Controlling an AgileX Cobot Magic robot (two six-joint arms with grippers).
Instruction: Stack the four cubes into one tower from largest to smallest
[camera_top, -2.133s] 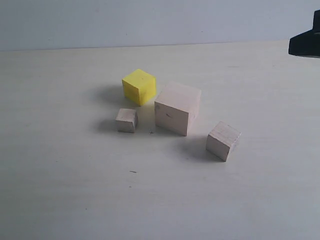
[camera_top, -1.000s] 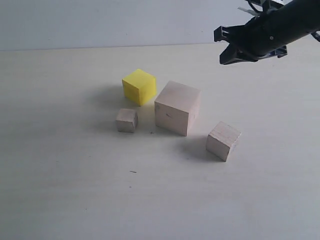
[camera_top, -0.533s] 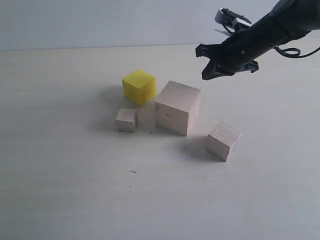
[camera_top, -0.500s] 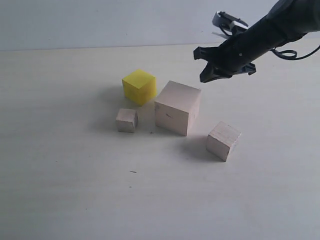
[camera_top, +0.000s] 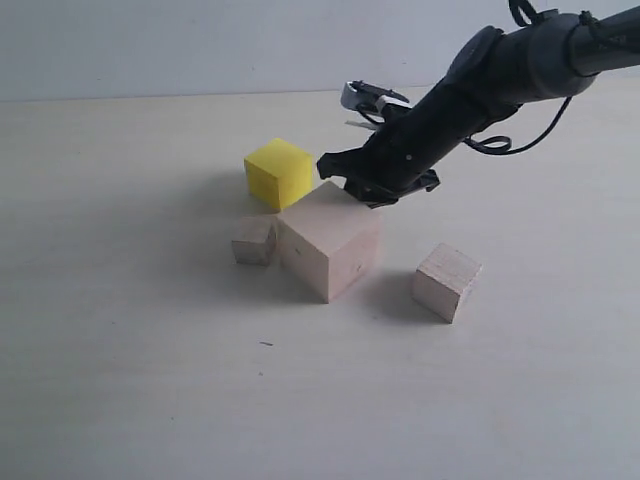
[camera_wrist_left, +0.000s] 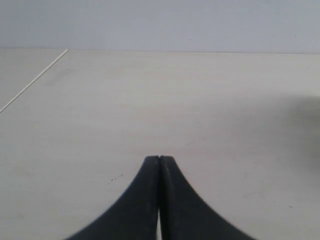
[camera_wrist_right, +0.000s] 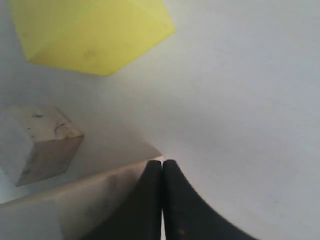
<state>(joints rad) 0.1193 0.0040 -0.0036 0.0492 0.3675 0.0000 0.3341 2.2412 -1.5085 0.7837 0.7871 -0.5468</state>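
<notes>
**Cubes all on the table, none stacked; right claw shut against the large one**

Cubes first: your large wood cube (camera_top: 330, 240) sits flat near the middle of the table (camera_top: 150, 380). It is turned so that one vertical edge faces the exterior camera, with two side faces showing. As a cube it has no long axis to go by.

The small wood cube (camera_top: 254, 240) sits right at its left face; whether they touch, you cannot tell. The yellow cube (camera_top: 278, 172) stands just behind and to the left, apart from the large cube, also edge-on to the camera. The medium wood cube (camera_top: 447, 281) lies off to the right, separate, with a corner towards the camera.

Your right gripper (camera_top: 350, 183) reaches in from the upper right and meets the large cube's rear top edge. In the right wrist view its fingers are pressed together with nothing between them (camera_wrist_right: 162, 162), their tips at the large cube's edge (camera_wrist_right: 75, 210), with the yellow cube (camera_wrist_right: 90, 35) and small cube (camera_wrist_right: 42, 145) beyond.

Your left gripper (camera_wrist_left: 159, 159) is likewise closed and empty, over bare table.
</notes>
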